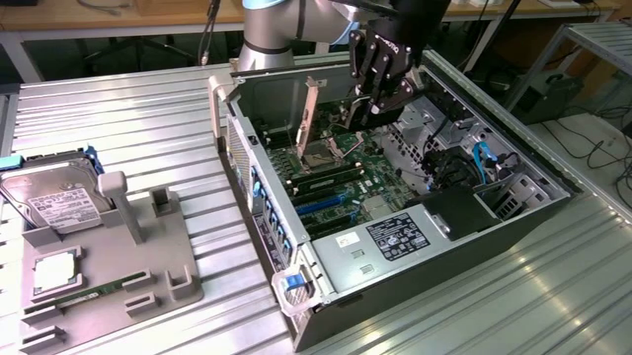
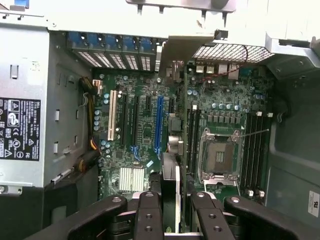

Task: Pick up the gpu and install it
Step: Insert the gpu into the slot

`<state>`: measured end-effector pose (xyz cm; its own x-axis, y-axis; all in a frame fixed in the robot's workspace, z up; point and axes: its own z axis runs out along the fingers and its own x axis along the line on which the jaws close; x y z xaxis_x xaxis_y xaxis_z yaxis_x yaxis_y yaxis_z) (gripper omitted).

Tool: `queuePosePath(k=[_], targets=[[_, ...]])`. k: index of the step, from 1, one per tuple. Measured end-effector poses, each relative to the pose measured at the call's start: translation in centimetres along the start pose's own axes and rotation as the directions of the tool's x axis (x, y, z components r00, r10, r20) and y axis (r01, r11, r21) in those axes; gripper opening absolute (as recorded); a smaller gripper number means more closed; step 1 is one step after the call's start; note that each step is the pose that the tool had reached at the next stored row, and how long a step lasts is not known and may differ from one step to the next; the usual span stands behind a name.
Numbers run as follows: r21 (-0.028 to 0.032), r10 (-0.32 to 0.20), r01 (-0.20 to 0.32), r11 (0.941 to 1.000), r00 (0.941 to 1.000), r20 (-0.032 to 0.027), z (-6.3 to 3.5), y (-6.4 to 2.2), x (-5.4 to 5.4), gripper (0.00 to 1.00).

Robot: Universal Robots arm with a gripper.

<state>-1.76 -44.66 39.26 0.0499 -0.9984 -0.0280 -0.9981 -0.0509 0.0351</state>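
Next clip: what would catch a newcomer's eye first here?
The open computer case lying on the slatted metal table, motherboard exposed. The gripper hangs over its far end, shut on the gpu, held edge-on above the slots. On the exterior view's left, a grey holder tray carries a hard drive.

The gpu (image 2: 172,185) seems edge-on, its lower end hidden between gripper (image 2: 175,215) fingers

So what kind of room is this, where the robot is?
Probably a robotics lab or workshop. An open computer case lies on a metal table, a grey holder keeps spare parts, and workbenches with cables stand behind.
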Motion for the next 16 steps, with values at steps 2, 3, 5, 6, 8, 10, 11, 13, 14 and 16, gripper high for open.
queuePosePath(k=[2,3,5,6,8,10,11,13,14,16], targets=[[0.0011,0.036,-0.036,0.9993,0.9993,0.0014,0.35,-0.01,0.0,0.27],[0.0013,0.049,-0.049,0.9988,0.9988,0.0017,0.38,-0.01,0.0,0.27],[0.0068,0.052,-0.052,0.9986,0.9986,-0.0067,0.47,0.00,0.0,0.27],[0.0079,0.052,-0.052,0.9986,0.9985,-0.0140,0.52,-0.02,-0.2,0.27],[0.0110,0.052,-0.052,0.9986,0.9983,-0.0256,0.61,-0.05,-0.9,0.27],[0.0138,0.052,-0.052,0.9986,0.9983,-0.0270,0.85,-0.08,-1.3,0.27],[0.0150,0.052,-0.052,0.9985,0.9983,-0.0268,0.98,-0.08,-1.3,0.27],[0.0220,0.052,-0.052,0.9984,0.9983,-0.0271,1.13,-0.07,-1.3,0.27],[0.0295,0.052,-0.051,0.9982,0.9983,-0.0273,1.18,-0.04,-1.3,0.27],[0.0432,0.052,-0.051,0.9978,0.9983,-0.0270,1.34,0.06,-1.3,0.27]])
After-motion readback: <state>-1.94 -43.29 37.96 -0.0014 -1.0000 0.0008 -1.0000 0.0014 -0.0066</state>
